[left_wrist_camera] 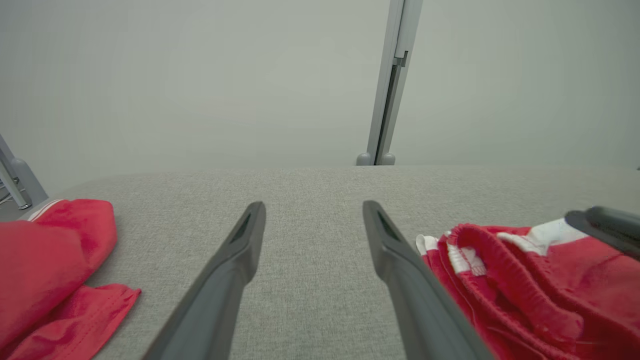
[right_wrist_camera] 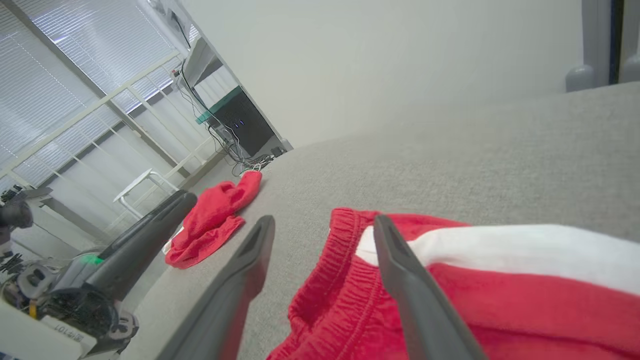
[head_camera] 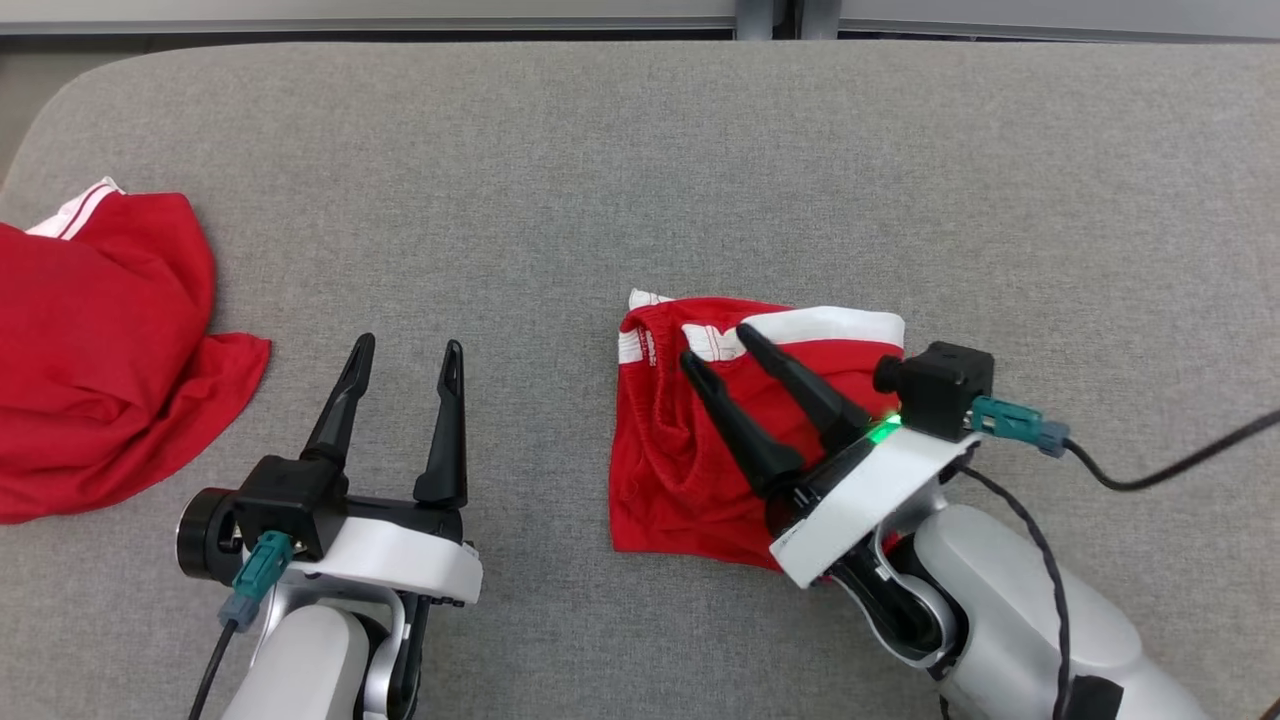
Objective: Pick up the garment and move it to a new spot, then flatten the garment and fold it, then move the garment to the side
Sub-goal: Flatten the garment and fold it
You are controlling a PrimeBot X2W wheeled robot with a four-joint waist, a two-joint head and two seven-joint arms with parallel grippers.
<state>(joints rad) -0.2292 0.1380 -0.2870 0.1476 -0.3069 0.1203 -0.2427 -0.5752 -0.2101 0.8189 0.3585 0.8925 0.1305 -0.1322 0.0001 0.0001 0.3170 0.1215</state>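
The garment [head_camera: 690, 450] is a pair of red shorts with white side stripes and an elastic waistband, lying folded and rumpled on the grey table right of centre. My right gripper [head_camera: 716, 344] is open, its two fingers spread just over the garment's top edge and pointing up-left. In the right wrist view the waistband of the garment [right_wrist_camera: 500, 295] lies under and between the fingers of the right gripper [right_wrist_camera: 324, 220]. My left gripper [head_camera: 410, 344] stands open over bare table to the garment's left, holding nothing. The left wrist view shows the left gripper [left_wrist_camera: 314, 205] with the garment [left_wrist_camera: 525, 285] at its right.
A second red cloth [head_camera: 100, 350] with a white-striped edge lies heaped at the table's [head_camera: 640, 160] left edge, also seen as the red cloth [left_wrist_camera: 45, 260] and the red cloth [right_wrist_camera: 215, 220]. A black cable [head_camera: 1160, 465] trails from the right wrist. Bare grey cloth-covered table stretches across the far half.
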